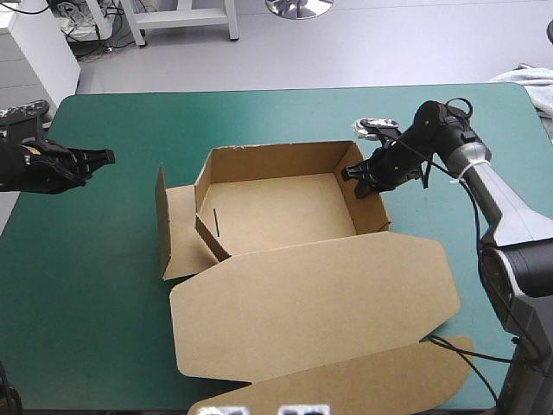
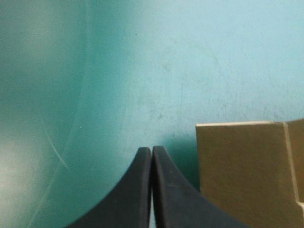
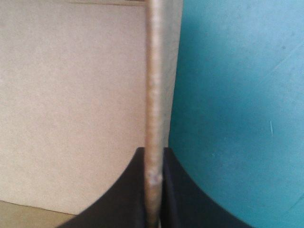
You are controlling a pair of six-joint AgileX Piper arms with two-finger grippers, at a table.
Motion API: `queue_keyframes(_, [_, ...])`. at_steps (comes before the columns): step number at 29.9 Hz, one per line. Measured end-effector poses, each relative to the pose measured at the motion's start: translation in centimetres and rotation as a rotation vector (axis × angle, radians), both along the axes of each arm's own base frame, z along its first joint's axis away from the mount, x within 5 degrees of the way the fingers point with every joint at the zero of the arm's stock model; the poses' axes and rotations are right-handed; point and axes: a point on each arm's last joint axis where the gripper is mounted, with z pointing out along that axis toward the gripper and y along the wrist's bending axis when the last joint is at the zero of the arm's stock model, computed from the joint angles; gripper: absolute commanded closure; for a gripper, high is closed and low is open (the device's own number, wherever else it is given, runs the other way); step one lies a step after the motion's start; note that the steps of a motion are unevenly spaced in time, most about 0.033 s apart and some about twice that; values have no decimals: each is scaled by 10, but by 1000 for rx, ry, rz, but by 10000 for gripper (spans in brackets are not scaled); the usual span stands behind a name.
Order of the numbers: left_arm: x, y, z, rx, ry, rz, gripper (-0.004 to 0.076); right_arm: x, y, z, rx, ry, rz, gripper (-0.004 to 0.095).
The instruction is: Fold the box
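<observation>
The brown box [image 1: 276, 216] stands mid-table as an open tray with back and right walls raised, its lid [image 1: 320, 303] lying flat toward the near edge. A left flap [image 1: 164, 220] stands loosely outward. My right gripper [image 1: 359, 177] pinches the top of the right wall; in the right wrist view that wall's edge [image 3: 154, 109] runs straight up between the black fingers [image 3: 178, 190], the box floor beside it. My left gripper [image 1: 108, 156] hovers shut over bare cover, well left of the box. In the left wrist view its gripper [image 2: 151, 152] forms one arch, with a box flap [image 2: 242, 171] beside it.
The teal-green cover [image 1: 112, 303] lies bare around the box on the left and far sides. The flat lid reaches nearly to the table's near edge, with a rounded tuck flap [image 1: 346, 385] at the front.
</observation>
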Motion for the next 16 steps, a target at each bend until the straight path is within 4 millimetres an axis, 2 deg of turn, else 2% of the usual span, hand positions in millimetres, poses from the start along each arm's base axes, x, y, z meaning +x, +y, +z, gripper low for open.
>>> queue_keyframes(7, [-3, 28, 6, -146, -73, 87, 734, -7, -1, 65, 59, -182, 1, 921])
queue_keyframes(11, [-7, 43, 9, -209, -111, 111, 734, -11, -9, 101, 126, -264, -18, 921])
queue_keyframes(16, [-8, 42, 15, -313, -152, 69, 734, -14, -22, 135, 247, -333, -61, 921])
